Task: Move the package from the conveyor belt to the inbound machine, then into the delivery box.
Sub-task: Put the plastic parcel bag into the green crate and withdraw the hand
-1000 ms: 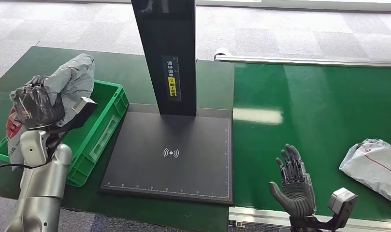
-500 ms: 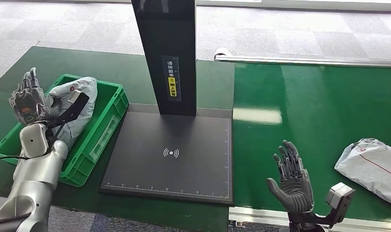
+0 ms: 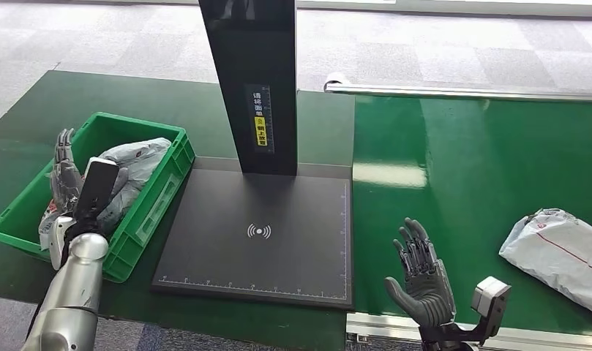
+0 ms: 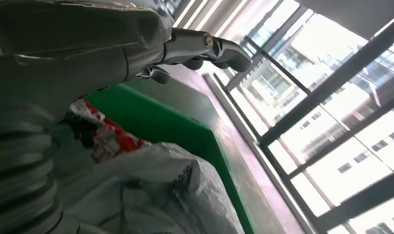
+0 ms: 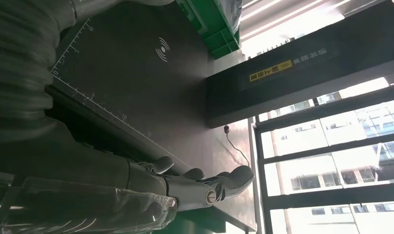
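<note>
A grey plastic package with red print lies inside the green delivery box at the left. My left hand hovers over the box with its fingers spread, holding nothing; the left wrist view looks past its fingers at the package and the box wall. A second grey package rests on the green conveyor belt at the far right. Near the belt's front edge my right hand stands open, palm up, beside the black inbound machine pad; its fingers carry nothing.
The inbound machine's black column rises behind the pad. A metal rail marks the belt's far end. Grey carpet floor lies beyond the dark green table.
My left hand let go of the package, which dropped into the green box; the hand opened and sank lower. My right hand drifted left, and the second package moved slightly left on the belt.
</note>
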Motion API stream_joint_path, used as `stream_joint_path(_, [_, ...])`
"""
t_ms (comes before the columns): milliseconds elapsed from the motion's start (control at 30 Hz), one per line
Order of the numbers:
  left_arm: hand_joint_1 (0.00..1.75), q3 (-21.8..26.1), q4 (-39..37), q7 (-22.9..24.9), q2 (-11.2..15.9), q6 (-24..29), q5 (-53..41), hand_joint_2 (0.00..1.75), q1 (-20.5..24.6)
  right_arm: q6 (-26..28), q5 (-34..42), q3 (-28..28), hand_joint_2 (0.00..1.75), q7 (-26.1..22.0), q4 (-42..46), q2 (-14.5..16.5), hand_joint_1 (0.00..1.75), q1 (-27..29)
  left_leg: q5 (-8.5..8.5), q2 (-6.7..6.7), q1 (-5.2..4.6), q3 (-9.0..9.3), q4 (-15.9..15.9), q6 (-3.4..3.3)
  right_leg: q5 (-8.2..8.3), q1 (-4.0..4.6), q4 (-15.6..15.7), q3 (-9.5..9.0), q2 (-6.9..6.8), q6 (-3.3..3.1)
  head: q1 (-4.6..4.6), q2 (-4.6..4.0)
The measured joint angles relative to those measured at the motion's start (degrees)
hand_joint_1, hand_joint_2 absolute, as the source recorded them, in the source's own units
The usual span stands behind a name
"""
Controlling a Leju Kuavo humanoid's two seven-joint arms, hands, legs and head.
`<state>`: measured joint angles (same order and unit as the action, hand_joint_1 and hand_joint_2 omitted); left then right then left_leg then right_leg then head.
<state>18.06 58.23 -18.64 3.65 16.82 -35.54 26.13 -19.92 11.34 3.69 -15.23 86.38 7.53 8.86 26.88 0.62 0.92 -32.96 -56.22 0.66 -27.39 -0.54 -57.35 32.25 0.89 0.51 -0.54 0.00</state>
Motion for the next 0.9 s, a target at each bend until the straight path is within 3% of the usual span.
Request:
stream_joint_path(167, [0.00, -4.8, 11.1, -8.7, -5.5, -23.3, 27.6, 1.75, -10.3, 1.1, 0.1, -2.2, 1.75, 0.4, -2.2, 0.0, 0.00, -0.9, 0.02, 0.00, -0.05, 0.02, 0.0, 0.00, -0.01, -0.04, 0.0, -0.02, 0.01, 0.01, 0.01, 0.00])
stream_joint_path(267, [0.00, -10.8, 15.5, -10.9, -9.1, -29.5, 35.9, 1.75, -17.4, 2.6, 0.1, -4.1, 1.75, -0.5, -4.3, 0.0, 0.00, -1.8, 0.08, 0.01, -0.12, -0.01, 0.0, -0.04, -0.04, -0.12, 0.0, -0.01, -0.01, 0.07, 0.02, 0.00])
stream_joint_path(367, [0.00, -16.0, 17.5, -11.7, -11.7, -30.5, 39.3, 1.75, -22.1, 3.6, -0.3, -6.0, 1.75, -1.0, -6.0, 0.1, 0.00, -2.5, 0.12, 0.03, -0.16, -0.01, 0.0, -0.08, -0.05, -0.16, 0.0, -0.01, -0.01, 0.08, 0.01, 0.00])
stream_joint_path(533, [0.00, -21.2, 18.9, -11.8, -13.8, -31.0, 42.7, 1.75, -26.6, 4.3, -1.0, -8.4, 1.75, -1.1, -8.4, 0.1, 0.00, -4.1, 0.11, 0.03, -0.14, 0.02, 0.0, -0.08, -0.05, -0.14, 0.0, -0.03, -0.02, 0.07, 0.00, 0.00])
stream_joint_path(900, [0.00, -26.2, 19.2, -12.1, -14.9, -30.3, 42.2, 1.75, -29.6, 4.5, -2.3, -10.3, 1.75, -2.2, -12.0, 0.3, 0.00, -6.0, 0.11, 0.03, -0.15, 0.03, 0.0, -0.08, -0.05, -0.15, 0.0, -0.04, -0.03, 0.08, 0.01, 0.00])
